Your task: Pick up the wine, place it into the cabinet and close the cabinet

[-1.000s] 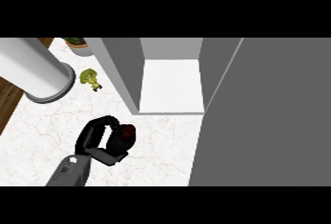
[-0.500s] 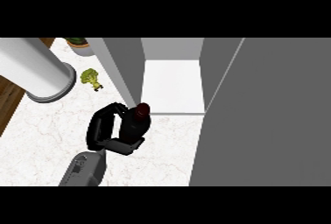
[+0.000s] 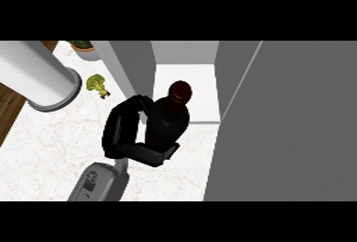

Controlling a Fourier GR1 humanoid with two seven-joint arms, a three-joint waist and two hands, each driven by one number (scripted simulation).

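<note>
Wine (image 3: 167, 124): moved nearer cabinet (image 3: 182, 90), fingers (image 3: 120, 124) of your left hand (image 3: 129, 134) curled round it. Step: placing. Next, probably onto shelf.

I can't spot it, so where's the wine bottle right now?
In the head view, the wine bottle is near the centre, held in the hand just in front of the open cabinet's white shelf.

The wine (image 3: 169, 120), a dark bottle with a dark red cap, stands near upright at the frame's centre, its top just at the front edge of the open cabinet (image 3: 182, 90), whose white shelf and grey walls fill the upper middle.
</note>
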